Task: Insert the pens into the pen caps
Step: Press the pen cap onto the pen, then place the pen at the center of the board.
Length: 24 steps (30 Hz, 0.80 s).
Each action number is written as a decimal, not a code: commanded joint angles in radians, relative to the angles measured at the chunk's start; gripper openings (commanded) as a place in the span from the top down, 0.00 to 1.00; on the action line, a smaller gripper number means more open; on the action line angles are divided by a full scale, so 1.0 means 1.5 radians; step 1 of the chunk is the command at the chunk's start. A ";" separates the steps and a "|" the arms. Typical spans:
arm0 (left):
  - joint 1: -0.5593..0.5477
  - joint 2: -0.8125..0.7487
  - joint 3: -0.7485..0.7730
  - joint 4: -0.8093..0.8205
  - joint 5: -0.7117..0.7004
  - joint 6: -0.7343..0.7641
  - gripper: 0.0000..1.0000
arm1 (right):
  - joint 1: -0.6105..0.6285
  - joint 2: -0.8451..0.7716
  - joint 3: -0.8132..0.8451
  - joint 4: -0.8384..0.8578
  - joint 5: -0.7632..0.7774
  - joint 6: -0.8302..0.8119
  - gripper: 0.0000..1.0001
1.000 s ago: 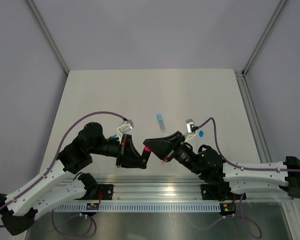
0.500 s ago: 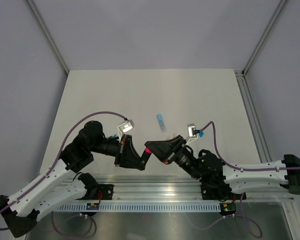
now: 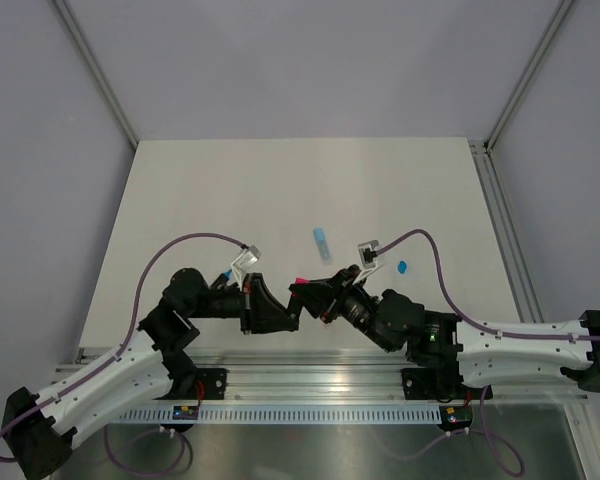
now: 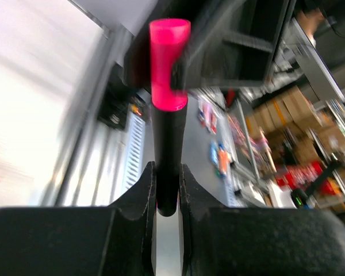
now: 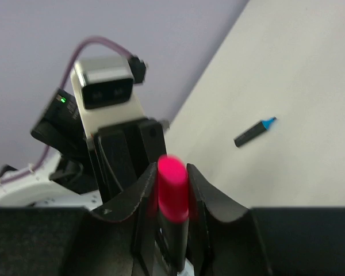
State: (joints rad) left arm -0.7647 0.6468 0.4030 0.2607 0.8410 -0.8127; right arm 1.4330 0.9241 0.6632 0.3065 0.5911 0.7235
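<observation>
The left arm [image 3: 110,370] and right arm [image 3: 520,345] have white shells on their long lower links and black housings nearer the wrists. A purple cable [image 3: 180,243] loops along each to a small silver-grey camera box [image 3: 246,256]. The left pincer [image 4: 167,190] and right pincer [image 5: 172,190] are matte black with blocky, angular fingers [image 4: 132,230].

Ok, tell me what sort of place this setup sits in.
Probably a robotics lab or workshop test cell: a bare white table boxed in by grey panels on metal posts, and what look like stacked cardboard boxes, blurred in the left wrist view's background.
</observation>
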 commanded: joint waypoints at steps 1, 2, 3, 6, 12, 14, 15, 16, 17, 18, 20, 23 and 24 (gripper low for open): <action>0.019 -0.026 -0.014 0.155 -0.182 -0.019 1.00 | -0.035 0.019 0.027 -0.140 -0.130 -0.004 0.64; 0.019 -0.029 -0.025 0.154 -0.184 -0.020 1.00 | -0.047 0.021 0.028 -0.133 -0.164 -0.004 0.61; 0.019 -0.030 -0.030 0.153 -0.187 -0.020 1.00 | -0.058 0.023 0.029 -0.131 -0.179 -0.002 0.57; 0.018 -0.028 -0.056 0.159 -0.198 -0.025 1.00 | -0.086 0.033 0.031 -0.119 -0.213 -0.004 0.53; 0.017 -0.017 -0.095 0.194 -0.197 -0.040 1.00 | -0.126 0.067 0.033 -0.093 -0.254 -0.011 0.59; 0.017 -0.020 -0.100 0.193 -0.194 -0.041 1.00 | -0.145 0.084 0.029 -0.074 -0.283 -0.010 0.54; 0.017 -0.024 -0.102 0.191 -0.194 -0.040 1.00 | -0.168 0.088 0.026 -0.065 -0.296 -0.011 0.53; 0.017 -0.027 -0.103 0.184 -0.194 -0.041 1.00 | -0.181 0.098 0.025 -0.045 -0.330 -0.009 0.53; 0.017 -0.030 -0.104 0.179 -0.195 -0.039 1.00 | -0.203 0.102 0.021 -0.033 -0.344 -0.007 0.56; 0.017 -0.038 -0.104 0.170 -0.198 -0.036 1.00 | -0.213 0.105 0.019 -0.020 -0.357 -0.007 0.59; 0.017 -0.044 -0.106 0.158 -0.202 -0.033 1.00 | -0.229 0.119 0.017 0.025 -0.415 -0.018 0.66; 0.017 -0.047 -0.106 0.143 -0.202 -0.032 1.00 | -0.253 0.148 0.024 0.054 -0.467 -0.024 0.93; 0.017 -0.049 -0.107 0.135 -0.205 -0.030 0.97 | -0.257 0.154 0.025 0.062 -0.478 -0.025 0.99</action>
State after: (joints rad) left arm -0.7250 0.5919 0.2379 0.4061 0.5144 -0.8795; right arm 1.0794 1.1133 0.6800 0.2951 -0.0387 0.6971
